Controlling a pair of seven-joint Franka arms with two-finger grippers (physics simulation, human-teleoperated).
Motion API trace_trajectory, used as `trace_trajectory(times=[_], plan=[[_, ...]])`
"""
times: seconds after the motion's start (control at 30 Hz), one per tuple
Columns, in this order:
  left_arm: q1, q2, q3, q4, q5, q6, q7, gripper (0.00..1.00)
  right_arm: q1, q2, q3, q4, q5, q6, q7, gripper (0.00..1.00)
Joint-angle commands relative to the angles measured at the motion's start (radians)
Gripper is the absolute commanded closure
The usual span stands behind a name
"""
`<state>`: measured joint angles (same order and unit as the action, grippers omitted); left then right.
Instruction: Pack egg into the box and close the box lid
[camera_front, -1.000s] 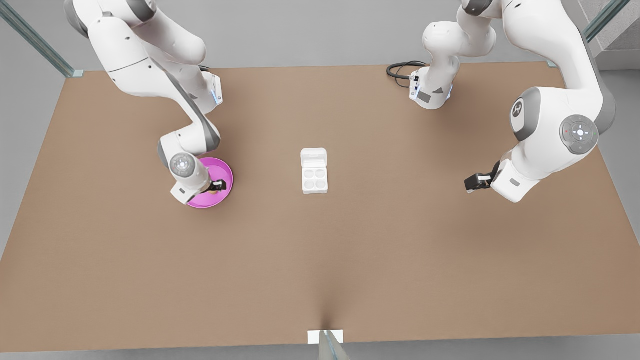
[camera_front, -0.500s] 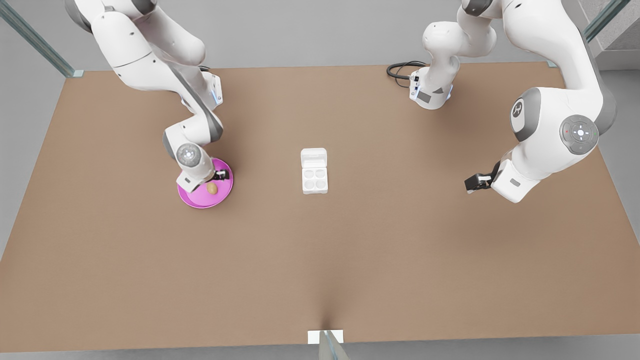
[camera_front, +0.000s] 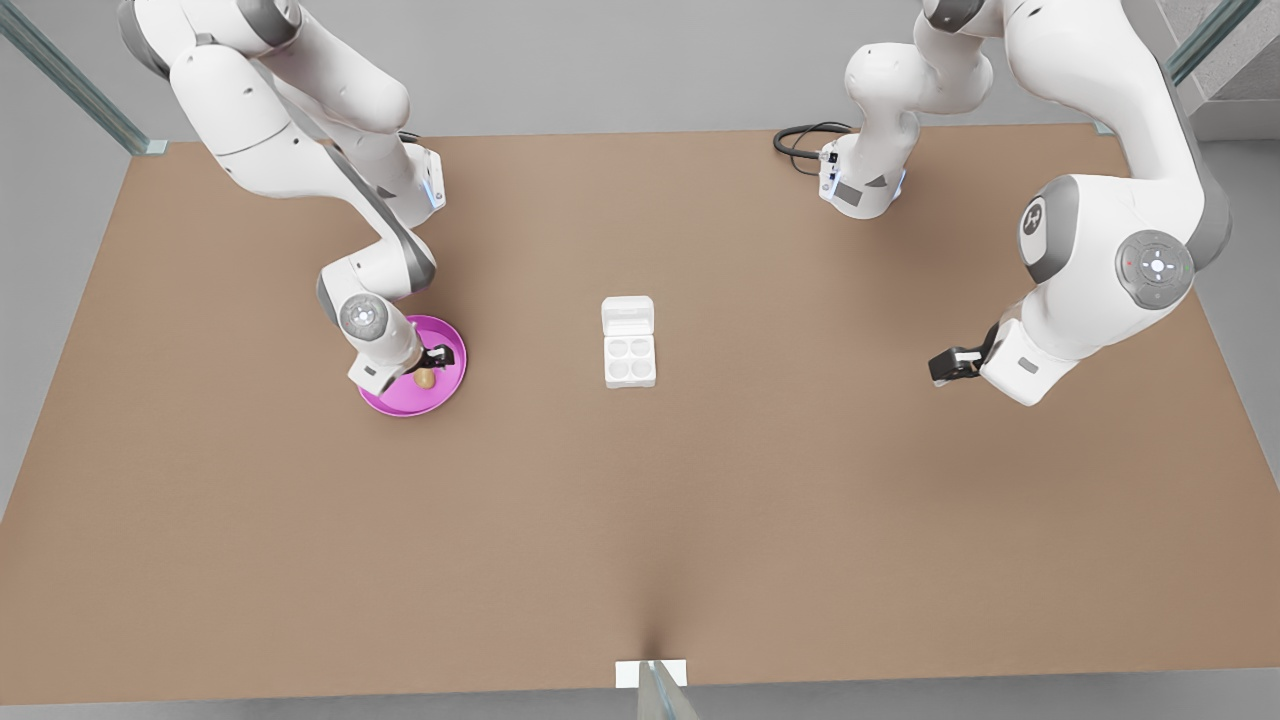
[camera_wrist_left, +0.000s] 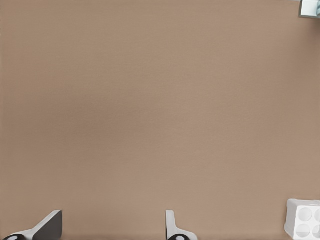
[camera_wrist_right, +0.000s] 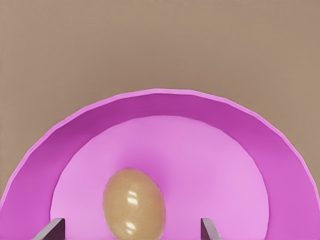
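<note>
Here we see the brown table spread under both arms. The right gripper hangs over the pink plate on the front view's left, and the left gripper waits above bare table on the front view's right, well apart from everything else.

In the right wrist view the plate's rim curves around ahead of the right gripper, whose two dark fingertips stand wide apart with the egg between them, neither tip touching it, so the jaws are spread open and grip nothing. In the front view the egg lies on the plate just beside that gripper.

The box sits at mid-table, away from the right gripper on the side toward the left one, and far from both. Its four round cups face up, and the box lid lies folded back flat beyond them, toward the arm bases.

From the left wrist view the left gripper shows its fingertips set well apart over the table with nothing held, and a corner of the box lies off to one side of it
</note>
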<state>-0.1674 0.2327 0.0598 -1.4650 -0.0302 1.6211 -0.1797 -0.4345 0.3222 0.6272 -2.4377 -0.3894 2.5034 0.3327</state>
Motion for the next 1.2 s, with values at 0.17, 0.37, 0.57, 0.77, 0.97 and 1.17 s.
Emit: trace_trajectory(times=[0.17,0.37,0.57,0.77,0.97,1.17], plan=[[-0.007,-0.007,-0.001,0.009,-0.007,-0.006,-0.006,0.00,-0.003,0.029,0.000,0.000,-0.011,0.020,-0.073,0.04],[0.008,-0.237,-0.001,-0.024,0.010,-0.182,0.095,0.00,-0.007,0.032,-0.001,0.000,-0.025,0.018,-0.073,0.05],[0.002,-0.323,-0.014,-0.193,0.049,-0.053,0.095,0.00,-0.007,0.047,-0.003,0.009,-0.031,0.034,-0.067,0.07],[-0.003,-0.322,-0.014,-0.193,0.049,-0.060,0.086,0.00,-0.009,0.047,-0.003,0.009,-0.031,0.040,-0.066,0.27],[-0.003,-0.320,-0.014,-0.192,0.049,-0.060,0.086,0.00,-0.015,0.047,-0.003,0.008,-0.042,0.040,-0.069,0.45],[-0.003,-0.322,-0.014,-0.193,0.049,-0.061,0.086,0.00,-0.015,0.038,-0.003,0.008,-0.043,0.032,-0.064,0.51]])
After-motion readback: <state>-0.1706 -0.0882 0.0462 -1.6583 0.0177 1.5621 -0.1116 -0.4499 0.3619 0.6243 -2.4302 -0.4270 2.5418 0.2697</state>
